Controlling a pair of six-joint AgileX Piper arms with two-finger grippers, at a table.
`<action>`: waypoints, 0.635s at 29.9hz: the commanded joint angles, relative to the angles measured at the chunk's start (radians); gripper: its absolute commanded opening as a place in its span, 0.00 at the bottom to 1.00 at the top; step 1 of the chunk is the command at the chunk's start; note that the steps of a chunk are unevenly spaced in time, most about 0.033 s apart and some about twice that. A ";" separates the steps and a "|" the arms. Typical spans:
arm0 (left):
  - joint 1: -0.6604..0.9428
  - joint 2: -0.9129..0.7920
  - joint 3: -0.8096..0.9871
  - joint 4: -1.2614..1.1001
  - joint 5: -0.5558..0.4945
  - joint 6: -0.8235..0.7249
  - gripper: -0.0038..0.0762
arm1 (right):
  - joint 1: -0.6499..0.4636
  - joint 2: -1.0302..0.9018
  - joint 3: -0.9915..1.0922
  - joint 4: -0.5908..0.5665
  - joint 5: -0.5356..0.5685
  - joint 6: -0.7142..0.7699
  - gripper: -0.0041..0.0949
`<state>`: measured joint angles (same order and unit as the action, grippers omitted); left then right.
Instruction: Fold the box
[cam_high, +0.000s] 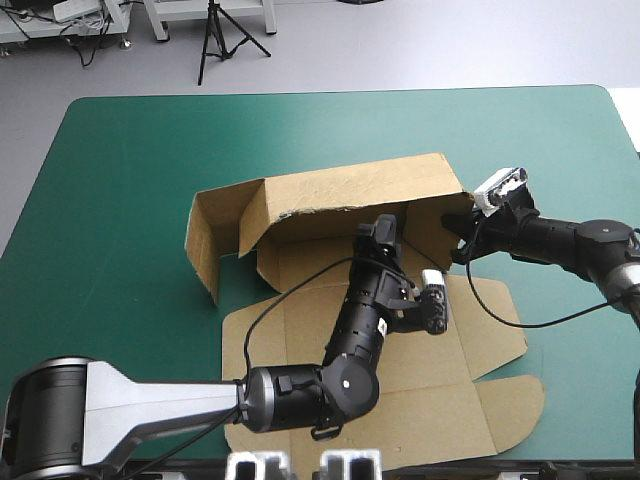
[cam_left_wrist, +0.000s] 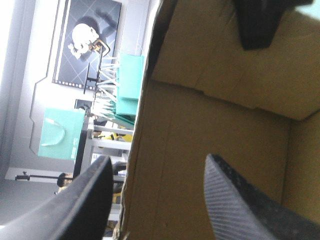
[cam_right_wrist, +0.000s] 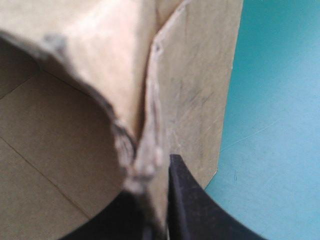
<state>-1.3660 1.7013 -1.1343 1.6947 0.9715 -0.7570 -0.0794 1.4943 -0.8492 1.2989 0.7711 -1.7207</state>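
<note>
Judging by how the board lies, the fold is about at its middle. The box (cam_high: 350, 190) sits at the centre of the table (cam_high: 120, 200) on the teal-green cover. Its far wall stands up, and the left side wall is raised as well, though it leans outward and looks loose. The lid panel (cam_high: 450, 400) and its flaps lie flat toward the near edge.

The right arm (cam_high: 560, 238) reaches in from the side, and its jaws are pinched almost together on the box's far right corner. In the right wrist view the sheet is caught between them. The left arm (cam_high: 360, 320) reaches over the flat lid into the tray, and its jaws stand wide apart close to the far wall. In the left wrist view an upright edge of board runs between the two black fingers (cam_left_wrist: 235, 200); whether either touches it I cannot tell.

What appears left to do: the right side wall seems only held up, no wall looks tucked or locked, and no near wall is raised yet.
</note>
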 joint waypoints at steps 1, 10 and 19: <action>-0.065 -0.045 -0.031 0.104 0.089 -0.014 0.39 | 0.002 -0.025 -0.019 -0.012 0.060 0.026 0.04; -0.127 -0.103 -0.037 0.124 0.189 -0.018 0.05 | 0.002 -0.036 -0.019 -0.012 0.048 0.076 0.04; 0.098 -0.346 -0.134 -0.024 0.040 -0.141 0.05 | 0.002 -0.119 -0.072 -0.112 0.014 0.287 0.04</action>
<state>-1.3417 1.4685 -1.2111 1.6708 1.0435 -0.8589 -0.0794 1.4330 -0.8619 1.1999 0.7484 -1.5365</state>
